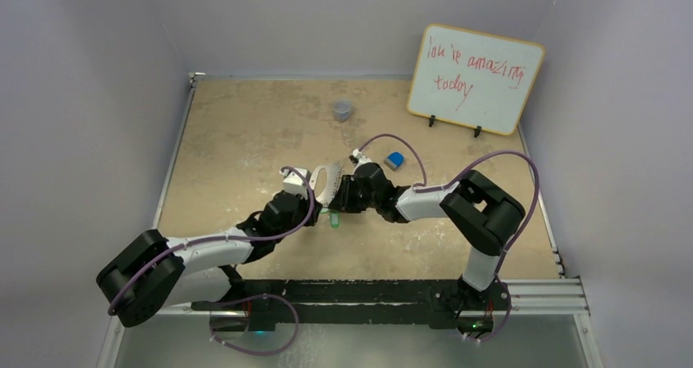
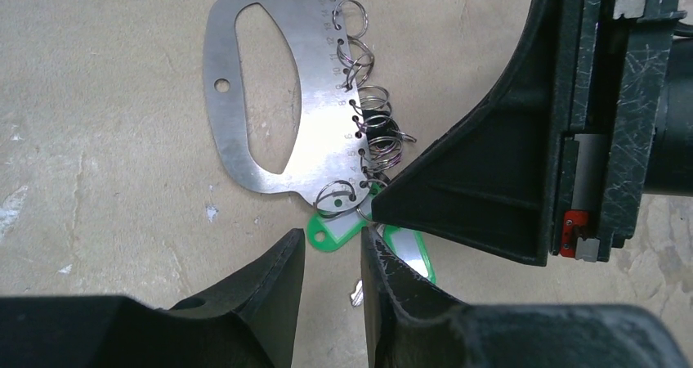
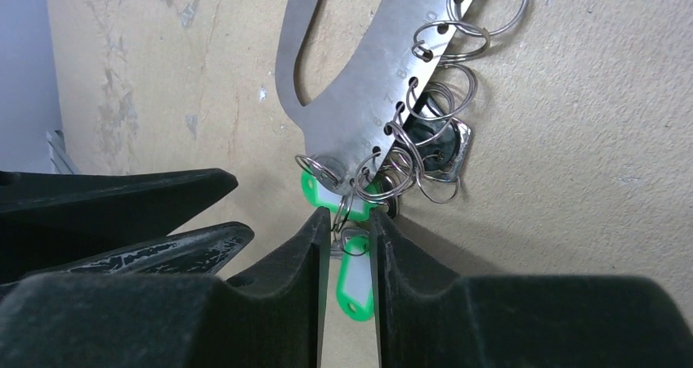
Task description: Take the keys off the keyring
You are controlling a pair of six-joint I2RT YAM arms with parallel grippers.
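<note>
Closest of all is a black rail [image 1: 343, 290] at the front edge of the table [image 1: 237, 131]. The left arm [image 1: 204, 249] and the right arm [image 1: 482, 208] are fixed to it, and purple cables [image 1: 531, 188] loop along them. Both arms stretch to the middle of the table and meet there.

The left gripper [image 2: 331, 235] has its two fingers a little apart. The keys [image 3: 353, 290] have green heads, and one of them sits right at its tips. I cannot tell if it is pinched. The right gripper [image 3: 350, 221] has a finger on each side of another green head and a small ring. They are very close, but I cannot tell if they squeeze.

The keys lie at one end of the keyring [image 2: 323, 131]. Small wire rings [image 2: 372, 106] hook them on. A dark-headed key [image 3: 433, 139] sits under those rings. The keyring lies on the table just past both grippers.

The table top is tan and rough, with pale scuffs and little white chips. Farther back sits a small blue block [image 1: 395, 160], then a grey cup [image 1: 342, 109]. A whiteboard [image 1: 476, 78] with red writing stands at the back right. Pale walls [image 1: 82, 98] close in the table.
</note>
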